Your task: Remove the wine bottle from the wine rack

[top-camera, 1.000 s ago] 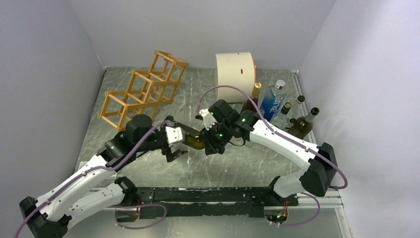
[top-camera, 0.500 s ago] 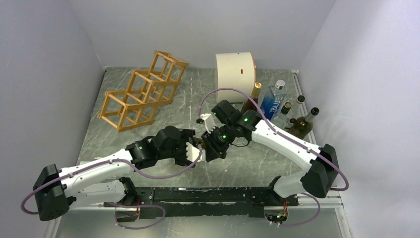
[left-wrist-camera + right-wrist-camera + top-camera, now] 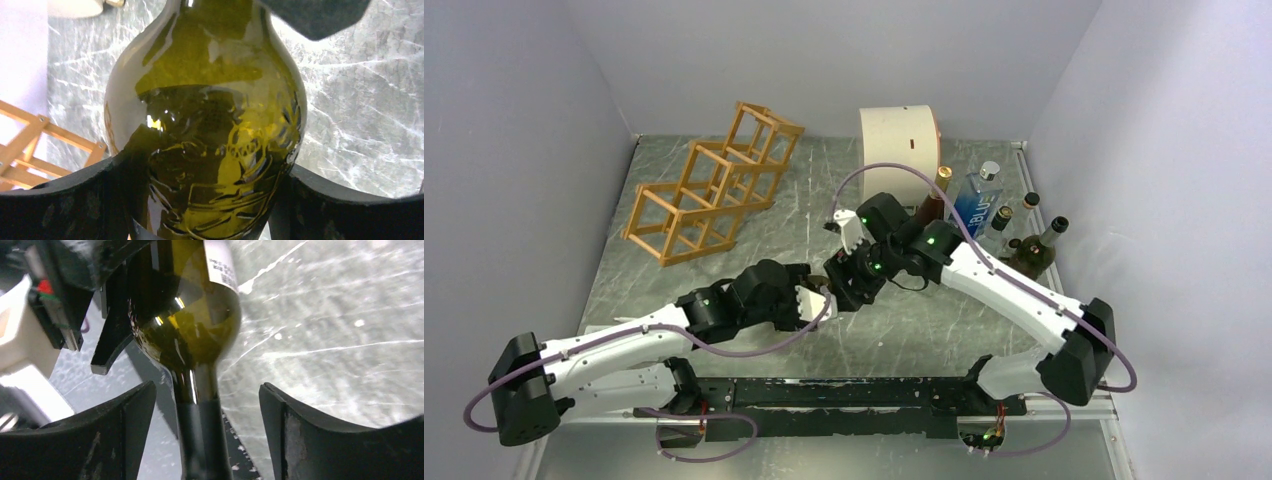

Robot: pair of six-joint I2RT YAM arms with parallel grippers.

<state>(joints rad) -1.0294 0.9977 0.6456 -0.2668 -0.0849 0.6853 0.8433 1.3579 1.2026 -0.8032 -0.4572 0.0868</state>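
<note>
The wine bottle [image 3: 210, 115] is dark green glass and hangs above the middle of the table, away from the wine rack [image 3: 709, 185]. My left gripper [image 3: 809, 300] is shut on its wide body, a black finger [image 3: 75, 200] pressed against each side. The bottle's shoulder and neck [image 3: 192, 390] run between the fingers of my right gripper [image 3: 207, 395], which stands open with a gap on either side of the neck. In the top view both grippers meet at mid-table and hide most of the bottle. The orange-brown rack's cells look empty.
A cream cylindrical drum [image 3: 899, 150] stands at the back. To its right are a brown bottle [image 3: 934, 195], a clear bottle with a blue label [image 3: 976, 205] and dark bottles [image 3: 1034, 250] near the right wall. A rack corner [image 3: 25, 145] shows at the left.
My left gripper has closed on the bottle's body. My right gripper has opened off the neck and lifted slightly toward the back.
</note>
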